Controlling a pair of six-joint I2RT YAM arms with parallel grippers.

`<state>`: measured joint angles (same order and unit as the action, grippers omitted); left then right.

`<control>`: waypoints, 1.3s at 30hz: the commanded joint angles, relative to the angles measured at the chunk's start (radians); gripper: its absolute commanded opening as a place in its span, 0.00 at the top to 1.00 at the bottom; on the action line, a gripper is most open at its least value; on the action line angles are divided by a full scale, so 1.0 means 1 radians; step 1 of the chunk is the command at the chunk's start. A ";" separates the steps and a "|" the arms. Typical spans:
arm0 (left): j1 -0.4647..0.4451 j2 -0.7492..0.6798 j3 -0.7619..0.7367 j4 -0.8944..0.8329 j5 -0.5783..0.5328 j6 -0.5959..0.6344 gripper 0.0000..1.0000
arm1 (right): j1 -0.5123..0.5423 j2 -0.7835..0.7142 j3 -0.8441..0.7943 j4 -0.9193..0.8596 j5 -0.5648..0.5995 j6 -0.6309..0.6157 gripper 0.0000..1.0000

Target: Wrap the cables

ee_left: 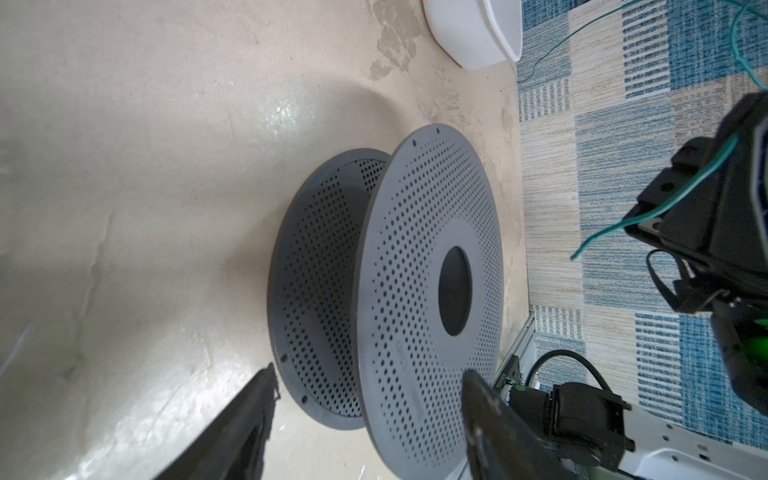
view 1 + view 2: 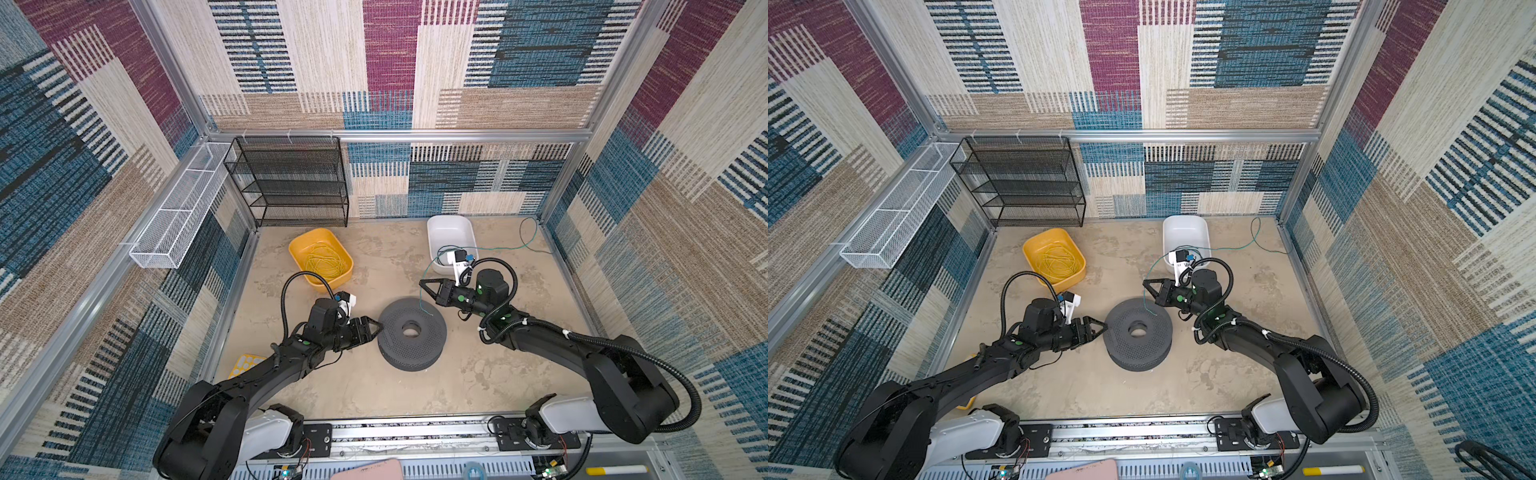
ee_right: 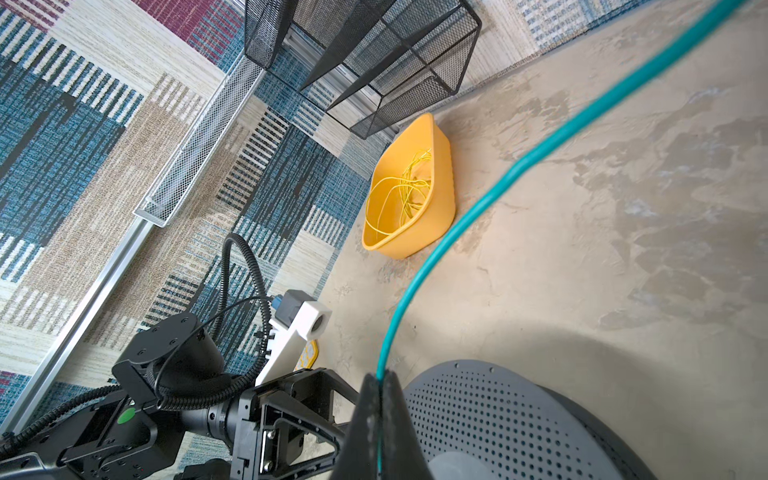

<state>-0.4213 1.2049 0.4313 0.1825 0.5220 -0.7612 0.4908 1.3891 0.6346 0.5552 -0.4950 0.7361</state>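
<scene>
A grey perforated spool (image 2: 395, 324) (image 2: 1121, 332) lies flat mid-table. The thin teal-green cable (image 2: 498, 248) (image 2: 1233, 248) runs from a loop at the back right, past the white bin, to my right gripper (image 2: 422, 283) (image 2: 1145, 282) (image 3: 379, 376). That gripper is shut on the cable (image 3: 478, 203) just behind the spool; a short free end hangs over the spool's top. My left gripper (image 2: 380, 323) (image 2: 1104, 325) (image 1: 370, 371) is open at the spool's (image 1: 415, 249) left rim, one finger on each side of the flanges' edge.
A yellow bin (image 2: 299, 249) with coiled yellow wire sits back left; a white bin (image 2: 451, 232) sits back right. A black mesh rack (image 2: 291, 183) stands against the back wall and a white mesh basket (image 2: 178, 216) hangs on the left wall. A yellow item (image 2: 245, 363) lies under my left arm.
</scene>
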 commanded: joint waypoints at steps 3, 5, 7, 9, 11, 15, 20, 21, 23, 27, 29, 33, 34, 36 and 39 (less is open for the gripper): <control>0.001 0.058 0.000 0.110 0.089 -0.034 0.32 | 0.000 -0.019 -0.005 0.014 0.005 0.001 1.00; 0.001 0.088 0.004 0.138 0.115 -0.043 0.35 | 0.000 -0.024 -0.011 0.012 0.007 -0.001 1.00; 0.000 0.117 0.003 0.187 0.132 -0.058 0.44 | 0.000 -0.024 -0.012 0.011 0.009 0.000 1.00; 0.001 0.152 0.003 0.231 0.146 -0.074 0.53 | 0.001 -0.022 -0.011 0.009 0.009 -0.001 1.00; 0.001 0.188 0.001 0.291 0.169 -0.096 0.59 | 0.000 -0.017 -0.006 0.001 0.010 -0.003 1.00; 0.001 0.228 0.005 0.346 0.168 -0.102 0.60 | 0.000 -0.025 0.001 -0.013 0.020 -0.011 1.00; 0.001 0.246 0.043 0.316 0.163 -0.083 0.79 | 0.000 -0.027 -0.002 -0.016 0.027 -0.009 1.00; 0.001 0.245 0.050 0.299 0.156 -0.075 0.85 | 0.000 -0.030 -0.003 -0.019 0.027 -0.010 1.00; 0.000 0.235 0.056 0.273 0.139 -0.059 0.92 | 0.001 -0.036 -0.002 -0.026 0.031 -0.016 1.00; 0.001 0.205 0.072 0.220 0.119 -0.037 1.00 | 0.000 -0.051 0.003 -0.040 0.039 -0.027 1.00; 0.001 0.181 0.081 0.188 0.107 -0.024 1.00 | -0.001 -0.058 0.004 -0.044 0.042 -0.029 1.00; 0.000 0.119 0.124 0.088 0.066 0.003 1.00 | -0.001 -0.086 0.002 -0.052 0.050 -0.030 1.00; 0.001 0.097 0.147 0.040 0.032 0.019 1.00 | -0.001 -0.098 0.003 -0.057 0.057 -0.032 1.00; -0.002 0.056 0.198 -0.055 -0.010 0.051 1.00 | -0.003 -0.119 0.007 -0.068 0.068 -0.037 1.00; -0.005 0.000 0.287 -0.200 -0.077 0.108 1.00 | -0.004 -0.145 0.018 -0.079 0.070 -0.044 1.00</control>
<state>-0.4232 1.2369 0.6640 0.1608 0.5674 -0.7605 0.4885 1.2621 0.6395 0.4759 -0.4412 0.7086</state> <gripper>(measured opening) 0.072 0.058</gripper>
